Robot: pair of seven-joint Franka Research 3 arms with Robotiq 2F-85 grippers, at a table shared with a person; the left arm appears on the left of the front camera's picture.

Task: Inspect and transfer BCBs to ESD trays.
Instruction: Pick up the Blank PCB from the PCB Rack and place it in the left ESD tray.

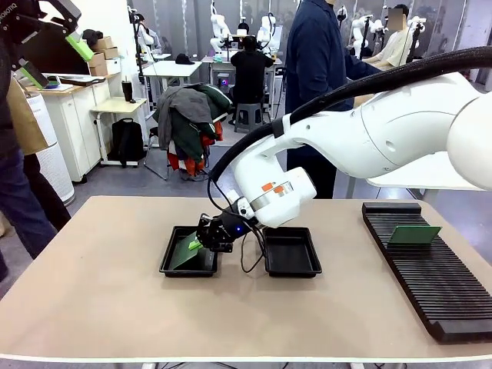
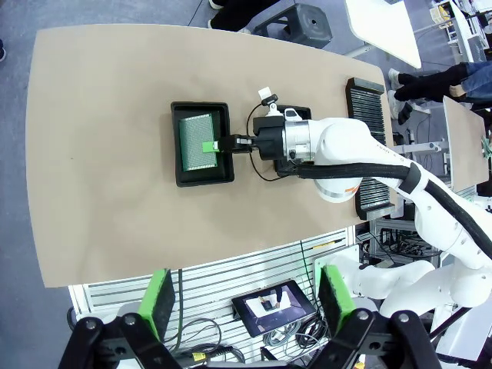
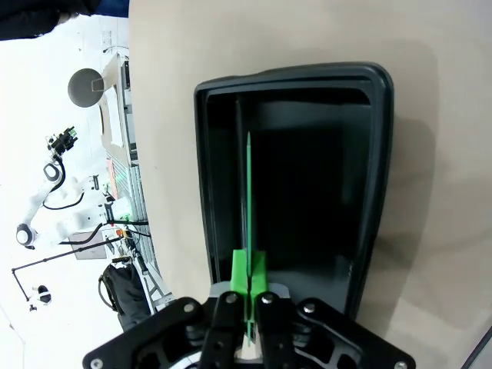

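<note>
BCB point(image 2: 194, 138) in pinch of right gripper point(image 3: 248, 269), edge-on in right wrist view, face-on under spread left gripper point(image 2: 246, 286).

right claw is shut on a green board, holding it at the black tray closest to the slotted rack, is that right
The tray is wrong. The right claw is shut on a green board, but holds it at the black tray farther from the slotted rack, on the robot's left; the other tray lies between them. The front view shows it.
</note>
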